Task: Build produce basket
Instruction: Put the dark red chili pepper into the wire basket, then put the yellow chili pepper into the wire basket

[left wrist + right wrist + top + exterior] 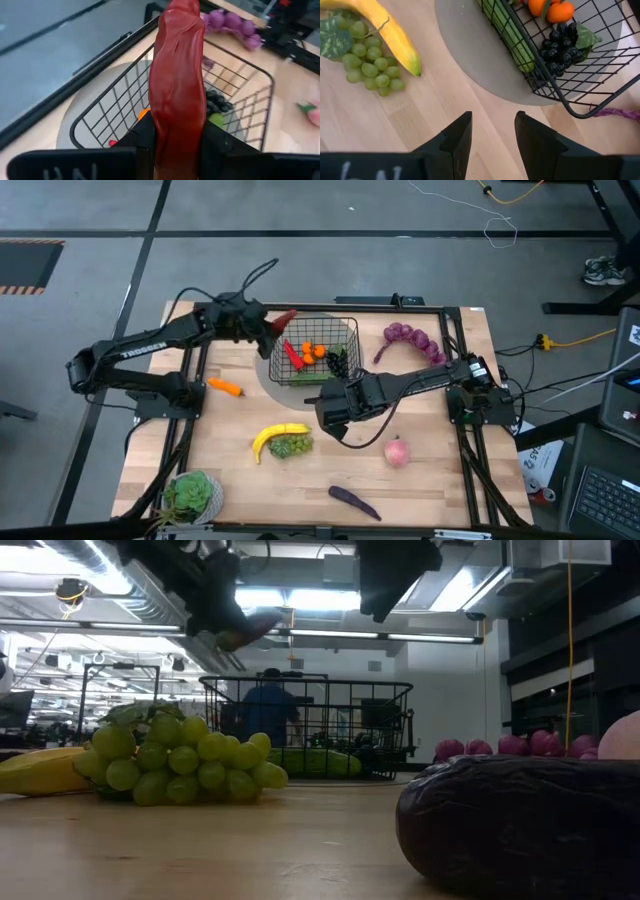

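The black wire basket (340, 330) stands on a round grey disc (268, 370). It holds a red chili (293, 356), orange pieces (314, 351), dark grapes (338, 362) and a green cucumber (510, 35). My left gripper (272, 327) hangs over the basket's far left corner, shut on another red chili (177, 75). My right gripper (492, 132) is open over bare table just in front of the disc, nothing between its fingers. On the table lie a banana (278, 434), green grapes (292, 446), a peach (397, 452), an eggplant (355, 502) and purple grapes (415, 340). My left gripper pinches the red chili by its two sides (160, 127) between its two fingers (217, 142). The chili lies along the fingers and sticks out well past their tips. It is lifted clear, slanting over the basket's rim (100, 107); its end toward the wrist is hidden.
An orange carrot-like piece (225, 388) lies left of the disc. A potted leafy plant (192, 495) stands at the near left corner. Bare wood shows between the banana, the peach and the eggplant. A person (268, 710) stands in the room beyond the table.
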